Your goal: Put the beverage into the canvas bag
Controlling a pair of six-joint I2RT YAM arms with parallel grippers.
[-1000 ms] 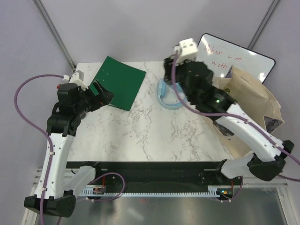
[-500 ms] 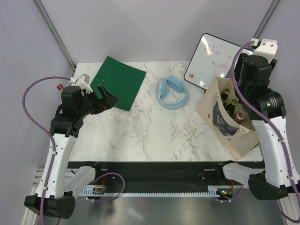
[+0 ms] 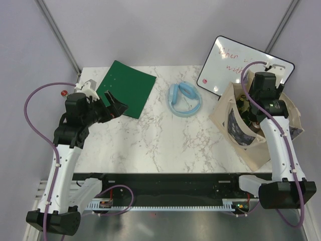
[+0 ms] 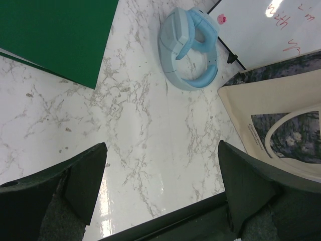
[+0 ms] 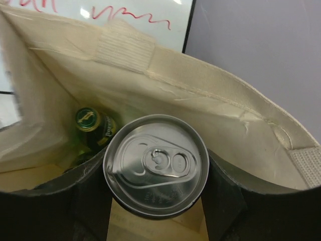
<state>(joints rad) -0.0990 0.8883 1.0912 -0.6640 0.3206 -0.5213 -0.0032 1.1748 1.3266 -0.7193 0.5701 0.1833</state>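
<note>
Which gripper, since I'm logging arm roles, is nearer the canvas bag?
Right. The right gripper is at the open mouth of the canvas bag, holding a can; the left gripper is far across the table, open, beside the green board.

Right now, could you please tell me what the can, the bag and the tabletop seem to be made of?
Can: metal, likely aluminium; shiny silver lid with pull tab.
Bag: woven cloth, probably canvas; matte beige, creased, ribbed strap.
Tabletop: marble or a marble-look laminate; glossy white, grey veins.
</note>
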